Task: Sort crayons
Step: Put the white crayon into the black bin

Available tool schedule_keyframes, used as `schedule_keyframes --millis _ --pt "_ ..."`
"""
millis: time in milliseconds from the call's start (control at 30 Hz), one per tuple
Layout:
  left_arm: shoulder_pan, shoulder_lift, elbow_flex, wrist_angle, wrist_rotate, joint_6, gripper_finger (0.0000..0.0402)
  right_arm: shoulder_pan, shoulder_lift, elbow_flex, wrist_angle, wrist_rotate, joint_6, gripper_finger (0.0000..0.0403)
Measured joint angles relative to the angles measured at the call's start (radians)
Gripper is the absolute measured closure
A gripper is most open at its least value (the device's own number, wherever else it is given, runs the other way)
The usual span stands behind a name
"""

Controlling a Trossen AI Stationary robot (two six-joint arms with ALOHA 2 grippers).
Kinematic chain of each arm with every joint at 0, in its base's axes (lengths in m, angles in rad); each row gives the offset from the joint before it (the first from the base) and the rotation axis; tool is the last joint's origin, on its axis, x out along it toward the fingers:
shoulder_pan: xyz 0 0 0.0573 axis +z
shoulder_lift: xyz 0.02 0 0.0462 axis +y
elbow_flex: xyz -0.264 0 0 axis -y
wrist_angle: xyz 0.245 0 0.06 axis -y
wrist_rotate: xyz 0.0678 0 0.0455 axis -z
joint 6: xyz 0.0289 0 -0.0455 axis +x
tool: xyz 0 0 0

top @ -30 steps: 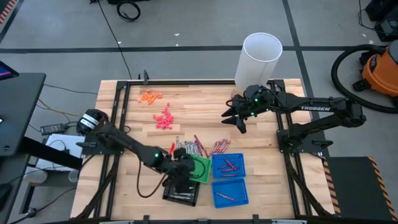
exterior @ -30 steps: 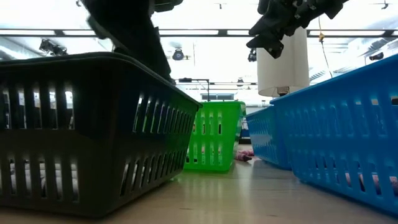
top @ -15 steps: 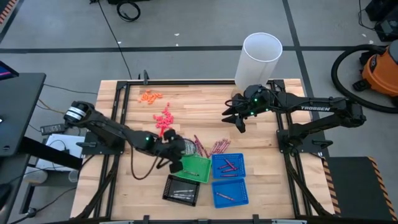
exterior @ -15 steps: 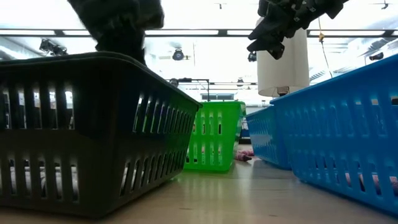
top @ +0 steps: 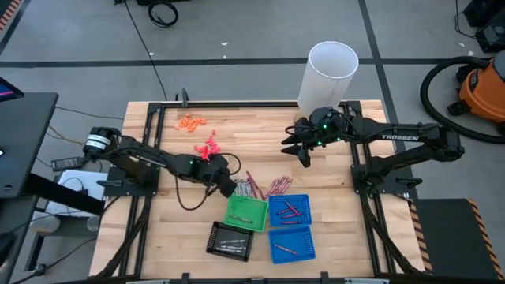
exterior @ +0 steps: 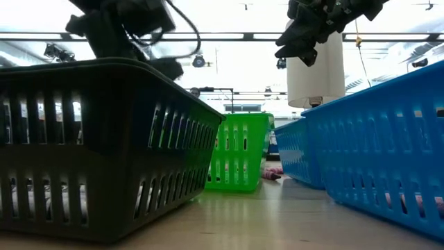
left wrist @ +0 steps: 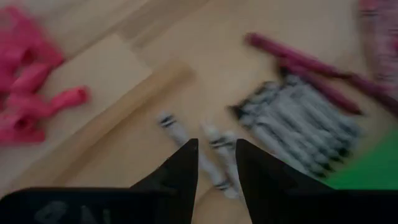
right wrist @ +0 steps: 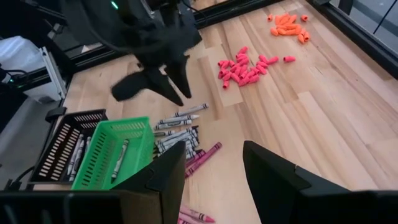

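Closest to me sit the black tray (top: 230, 240) and one blue tray (top: 290, 228), the green tray (top: 246, 212) and the other blue tray just behind. Beyond them the crayons (top: 254, 187) lie loose on the wooden table (top: 331, 170). The left gripper (left wrist: 214, 163) hovers over grey ones, fingers slightly parted, empty. The right gripper (top: 298, 150) hangs apart, open, empty. A white cylinder (top: 329, 75) stands at the far edge. The left wrist view is blurred.

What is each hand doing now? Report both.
Left hand: open, empty, above the loose grey crayons.
Right hand: open, empty, hovering over the table's far side.
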Motion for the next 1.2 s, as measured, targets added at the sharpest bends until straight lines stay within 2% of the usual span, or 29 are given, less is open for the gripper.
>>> schedule_keyframes --millis 200,333,533,967,1200 --pt "0.015 0.035 0.000 -0.019 -0.016 -0.171 0.0273 0.000 0.000 0.000 -0.001 0.000 0.008 0.0234" --pt "0.033 0.035 0.000 -0.042 -0.014 -0.341 0.0249 0.000 0.000 0.000 0.001 0.000 0.008 0.0234" --pt "0.054 0.039 0.007 -0.043 0.020 -0.483 0.0219 -0.001 0.000 0.000 0.007 -0.001 0.003 0.0234" --pt "0.054 0.094 0.007 -0.067 0.017 -0.515 0.0219 -0.002 0.000 0.000 0.015 -0.004 0.000 0.0234" --pt "0.054 0.093 0.060 -0.141 -0.035 -0.492 0.0219 -0.002 0.000 0.000 0.014 -0.005 0.006 0.0234"
